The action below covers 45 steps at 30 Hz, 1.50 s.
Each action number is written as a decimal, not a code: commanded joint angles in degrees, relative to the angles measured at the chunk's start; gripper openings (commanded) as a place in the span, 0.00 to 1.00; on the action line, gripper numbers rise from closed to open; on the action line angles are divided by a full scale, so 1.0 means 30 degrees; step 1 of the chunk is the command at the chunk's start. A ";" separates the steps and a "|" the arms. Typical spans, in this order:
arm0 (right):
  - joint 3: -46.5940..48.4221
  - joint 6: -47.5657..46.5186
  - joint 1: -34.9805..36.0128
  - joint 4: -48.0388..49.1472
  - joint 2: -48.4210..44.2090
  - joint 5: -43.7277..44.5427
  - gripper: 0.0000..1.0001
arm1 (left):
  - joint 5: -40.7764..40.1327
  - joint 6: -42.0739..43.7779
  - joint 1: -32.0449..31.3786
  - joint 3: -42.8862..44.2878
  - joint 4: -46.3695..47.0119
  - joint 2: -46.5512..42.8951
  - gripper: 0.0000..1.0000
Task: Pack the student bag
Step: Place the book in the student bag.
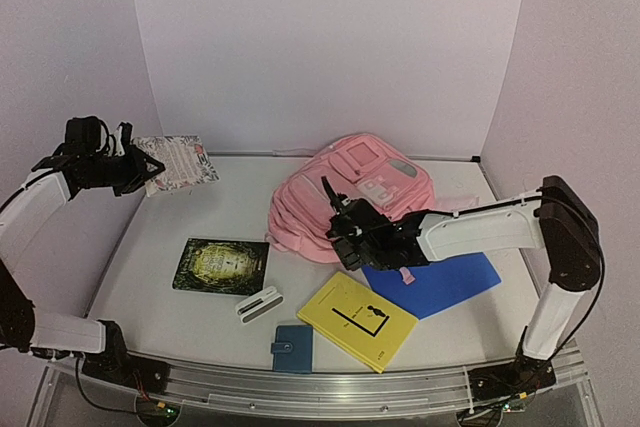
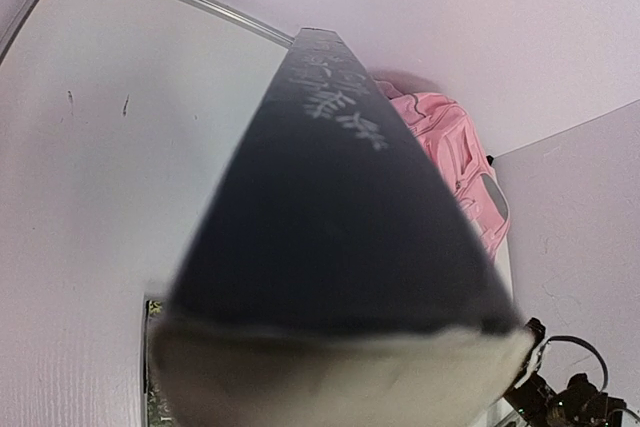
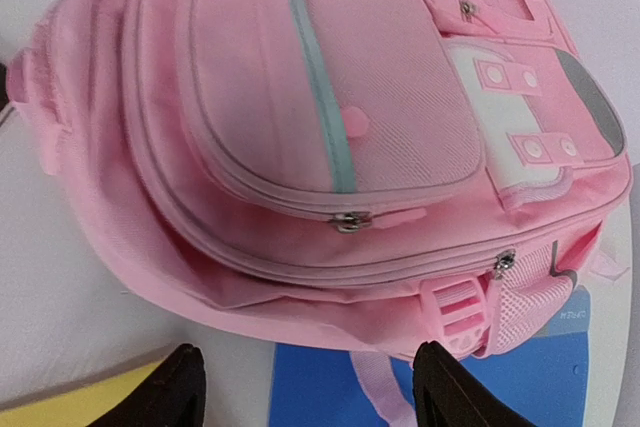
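The student bag (image 1: 350, 192) is a large pink backpack lying front-up at the back middle of the table. It fills the right wrist view (image 3: 300, 147), where its zip pulls sit at the ends of shut-looking zips. It also shows in the left wrist view (image 2: 455, 147). My right gripper (image 1: 345, 237) is open and empty at the bag's near edge, its dark fingertips (image 3: 170, 392) spread wide just in front of it. My left gripper (image 1: 130, 169) is raised at the back left, shut on a pale flowery book (image 1: 178, 162). The book's dark edge (image 2: 340, 207) hides the left fingers.
A blue folder (image 1: 440, 282) lies under the bag's near edge, with a pink strap across it. A yellow book (image 1: 358, 319), a dark green book (image 1: 221, 265), a white case (image 1: 259, 304) and a small blue wallet (image 1: 293, 348) lie toward the front.
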 commanded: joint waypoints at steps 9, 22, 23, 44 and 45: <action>0.4793 -0.0494 0.1018 0.0516 0.3248 -0.1608 0.58 | 0.0914 0.0610 -0.0011 0.0225 0.1596 -0.0367 0.00; 0.6531 -0.0730 0.0944 0.0388 0.6252 0.0790 0.41 | 0.1453 0.0522 0.0001 0.0146 0.1755 -0.0354 0.00; 0.6624 -0.0719 0.0908 0.0362 0.6363 0.0960 0.41 | 0.1480 0.0514 0.0003 0.0138 0.1760 -0.0359 0.00; 0.7280 -0.0843 -0.0025 0.0235 0.7327 0.0595 0.14 | 0.2047 0.0580 -0.0003 0.0145 0.1874 -0.0228 0.00; 0.7386 -0.0722 -0.0034 0.0212 0.7192 0.0801 0.08 | 0.2183 0.0596 -0.0009 0.0116 0.1927 -0.0233 0.00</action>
